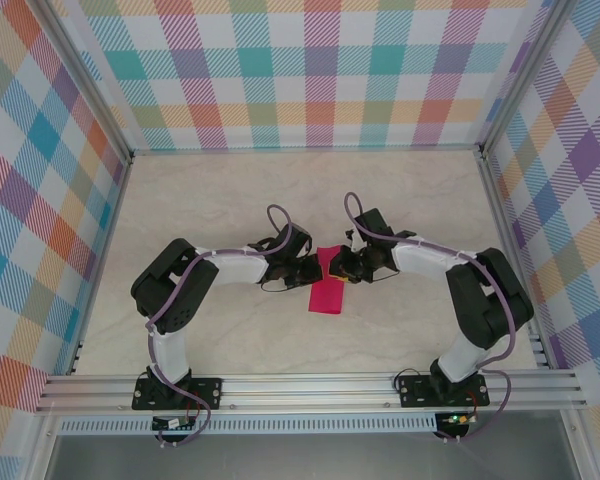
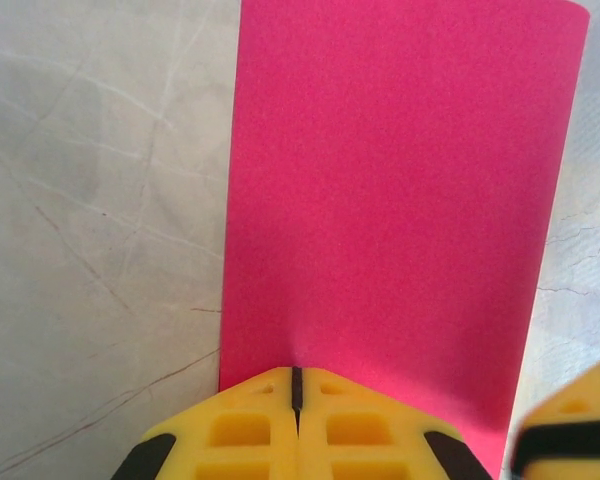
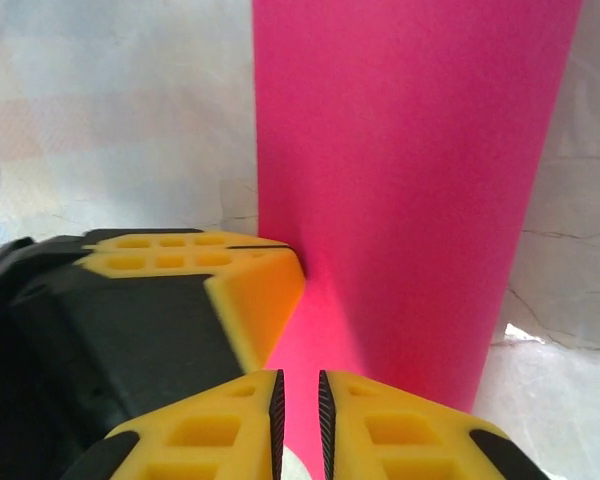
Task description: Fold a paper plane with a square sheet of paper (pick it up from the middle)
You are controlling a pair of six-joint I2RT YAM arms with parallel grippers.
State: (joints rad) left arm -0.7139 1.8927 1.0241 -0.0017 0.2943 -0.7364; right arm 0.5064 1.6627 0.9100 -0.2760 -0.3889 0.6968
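The magenta-pink square sheet of paper lies at the table's middle as a narrow upright strip, seemingly doubled over. My left gripper comes at it from the left. In the left wrist view its jaws are shut on the near edge of the paper, which puckers at the tips. My right gripper meets the sheet from the right, close to the left one. Its fingertips stand a narrow gap apart, with the pink paper showing between them.
The table is pale marbled, ringed by checked walls and an aluminium frame at the near edge. The shut left gripper crowds the right wrist view. A right finger shows at the left wrist view's corner.
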